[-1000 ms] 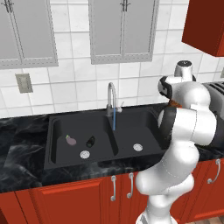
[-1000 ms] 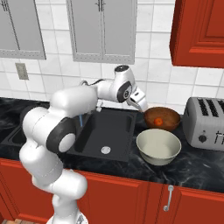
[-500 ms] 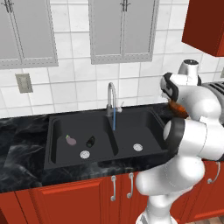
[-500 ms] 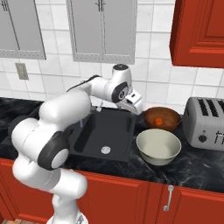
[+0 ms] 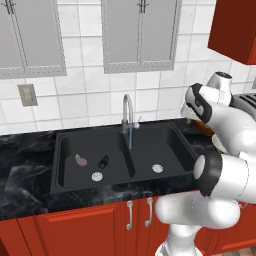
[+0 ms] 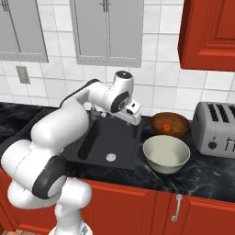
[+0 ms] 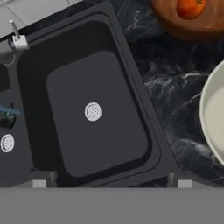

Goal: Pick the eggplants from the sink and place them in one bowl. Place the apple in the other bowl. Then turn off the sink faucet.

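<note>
1. Swinging back from the brown bowl since a second ago, the gripper now hangs over the right-hand basin of the sink, its jaws spread wide and holding nothing.
2. Nearest the cabinet fronts, the pale bowl sits on the dark marble counter just right of the sink; its greenish-grey inside looks bare.
3. In the hand view, the right basin lies below the gripper with its silver drain near the middle, and the pale bowl's rim shows at the right edge.
4. In the left basin the pale purple eggplant and the near-black eggplant lie close together but apart, both just behind that basin's drain.
5. Behind the pale bowl and almost touching it, the brown bowl holds the apple; the hand view shows the fruit lying inside it.
6. A silver toaster stands on the counter to the right of both bowls.
7. At the back of the sink, between the basins, the faucet arches forward, and a thin blue stream drops from its spout; the lever's position is too small to read surely.
</note>
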Tool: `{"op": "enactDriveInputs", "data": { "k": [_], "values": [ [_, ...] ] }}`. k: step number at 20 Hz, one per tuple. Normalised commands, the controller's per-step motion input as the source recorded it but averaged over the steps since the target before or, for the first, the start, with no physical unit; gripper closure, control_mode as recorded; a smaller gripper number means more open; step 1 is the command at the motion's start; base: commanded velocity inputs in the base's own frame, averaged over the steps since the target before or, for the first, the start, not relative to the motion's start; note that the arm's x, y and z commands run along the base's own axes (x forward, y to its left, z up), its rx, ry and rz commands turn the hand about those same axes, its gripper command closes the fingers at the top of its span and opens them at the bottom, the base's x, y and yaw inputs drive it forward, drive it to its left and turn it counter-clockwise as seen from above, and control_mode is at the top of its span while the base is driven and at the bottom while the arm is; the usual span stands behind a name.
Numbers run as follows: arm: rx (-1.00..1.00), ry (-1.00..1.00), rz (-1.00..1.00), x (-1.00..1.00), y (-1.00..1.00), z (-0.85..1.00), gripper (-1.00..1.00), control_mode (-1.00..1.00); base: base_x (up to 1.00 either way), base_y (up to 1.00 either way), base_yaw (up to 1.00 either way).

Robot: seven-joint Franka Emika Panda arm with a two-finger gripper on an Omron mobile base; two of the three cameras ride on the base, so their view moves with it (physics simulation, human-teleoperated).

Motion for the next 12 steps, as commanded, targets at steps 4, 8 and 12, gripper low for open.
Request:
{"op": "enactDriveInputs", "data": {
  "k": [4, 8, 12],
  "values": [
    [0.06, 0.00, 0.17, -0.37, 0.46, 0.00, -1.00, -1.00, 0.00, 0.00, 0.00],
    [0.03, 0.00, 0.16, -0.35, 0.49, 0.00, -1.00, -1.00, 0.00, 0.00, 0.00],
    [0.00, 0.00, 0.11, -0.23, 0.51, 0.00, -1.00, -1.00, 0.00, 0.00, 0.00]
  ]
}}
